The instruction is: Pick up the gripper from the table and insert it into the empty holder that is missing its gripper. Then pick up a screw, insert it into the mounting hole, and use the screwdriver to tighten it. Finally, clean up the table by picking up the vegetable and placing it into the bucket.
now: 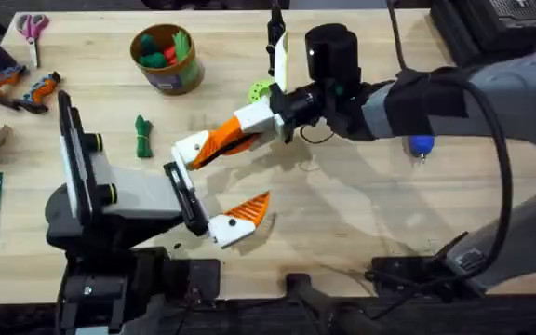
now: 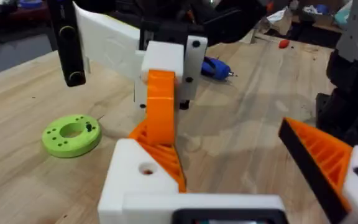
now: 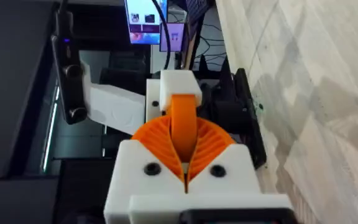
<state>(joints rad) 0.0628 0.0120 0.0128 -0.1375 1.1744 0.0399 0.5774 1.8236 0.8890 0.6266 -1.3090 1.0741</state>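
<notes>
The right end effector (image 1: pixel 203 149), pressed together on the small orange wedge-shaped plastic finger piece (image 2: pixel 161 102), hovers mid-desk; insertion is underway, next needing alignment with the left end effector's (image 1: pixel 240 219) spread plain white holder block (image 2: pixel 132 174).

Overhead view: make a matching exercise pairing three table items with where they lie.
1. bright blue pen-shaped electric screwdriver
2. small dark green toy vegetable
3. flat lime-green plastic ring

a. table's left part, near the olive-gold round bucket
b. table's right part
c. around the table's middle, on the far half

Pairs: 1-b, 2-a, 3-c
</notes>
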